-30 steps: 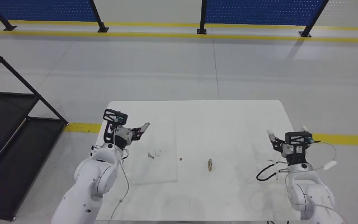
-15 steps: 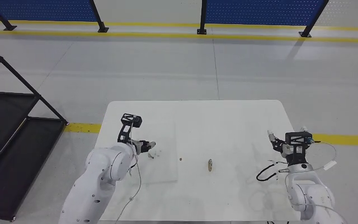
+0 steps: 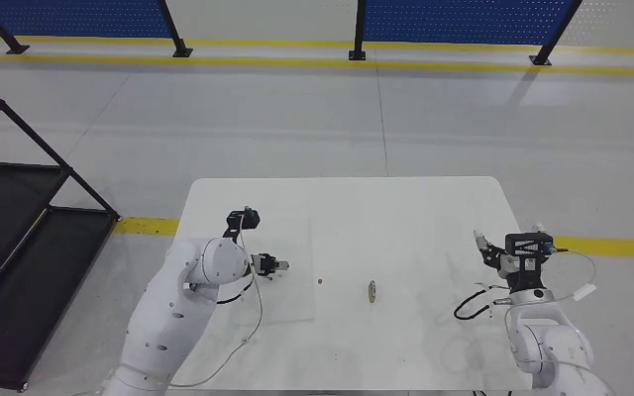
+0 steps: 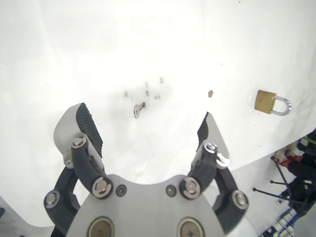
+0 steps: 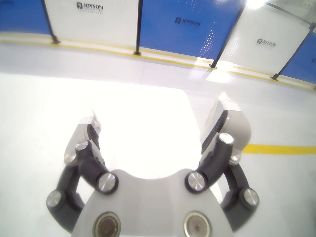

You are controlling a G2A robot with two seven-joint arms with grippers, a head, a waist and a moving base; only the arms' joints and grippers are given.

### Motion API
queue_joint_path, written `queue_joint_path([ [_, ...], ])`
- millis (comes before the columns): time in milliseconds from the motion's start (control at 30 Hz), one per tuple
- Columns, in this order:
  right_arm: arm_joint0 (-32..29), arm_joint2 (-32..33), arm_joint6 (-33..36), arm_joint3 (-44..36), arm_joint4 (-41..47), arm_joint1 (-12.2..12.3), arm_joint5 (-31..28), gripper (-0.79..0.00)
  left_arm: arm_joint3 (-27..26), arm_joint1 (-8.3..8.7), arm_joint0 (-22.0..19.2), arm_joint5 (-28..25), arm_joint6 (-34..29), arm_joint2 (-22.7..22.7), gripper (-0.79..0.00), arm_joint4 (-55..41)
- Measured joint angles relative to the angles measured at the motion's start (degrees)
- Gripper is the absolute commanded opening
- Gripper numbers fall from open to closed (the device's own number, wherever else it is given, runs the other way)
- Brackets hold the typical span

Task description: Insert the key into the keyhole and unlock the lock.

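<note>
Top view first: the left gripper is moving low over the left half of the white table. The padlock is lying flat to its right, nearer the middle, with a tiny brown speck in between. The right gripper is way off by the right edge, well apart from everything, so the left arm is clearly the nearer one for the pickup. A black rack can be seen on the floor to the left of the table.

Left wrist view: the fingers are spread wide with nothing held, and the key is framed pretty much between the fingertips, flat on the table just beyond them. Its round head is turned toward the gripper and its blade is slanted away, leaning a bit toward the padlock's side. So the long axis is skewed against the gap between the fingers, and a small wrist turn is probably needed before closing. A few small dark marks are scattered just past the key. The padlock is on its side, brass body toward the key and shackle pointing away. A thin flat key on a hard smooth top is likely to be fiddly to pinch.

Right wrist view: the right gripper's fingers are spread too and hold nothing, above the table's far right corner, with grey floor, a yellow line and blue and white fence panels beyond.
</note>
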Motion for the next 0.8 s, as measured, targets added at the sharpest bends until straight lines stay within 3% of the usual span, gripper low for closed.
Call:
queue_joint_path([
  [300, 0.0, 0.0, 0.0, 0.0, 0.0, 0.0, 0.0, 0.000, 4.1, -0.09, -1.2, 0.4, 1.9, 0.6, 0.000, -3.2],
  [367, 0.0, 0.0, 0.0, 0.0, 0.0, 0.0, 0.0, 0.000, 4.0, 0.00, -0.8, 0.2, 2.0, 0.5, -0.080, -3.4],
  [467, 0.0, 0.0, 0.0, 0.0, 0.0, 0.0, 0.0, 0.000, 3.8, 0.17, -0.3, 0.0, 2.3, 0.0, -0.403, -3.5],
  [567, 0.0, 0.0, 0.0, 0.0, 0.0, 0.0, 0.0, 0.000, 3.8, 0.33, 0.1, -0.3, 2.6, -0.4, -0.456, -3.6],
  [700, 0.0, 0.0, 0.0, 0.0, 0.0, 0.0, 0.0, 0.000, 3.5, 0.51, 0.7, -0.7, 3.0, -0.8, -0.440, -3.9],
  [800, 0.0, 0.0, 0.0, 0.0, 0.0, 0.0, 0.0, 0.000, 3.6, 0.64, 1.0, -1.1, 3.6, -0.9, -0.471, -4.1],
])
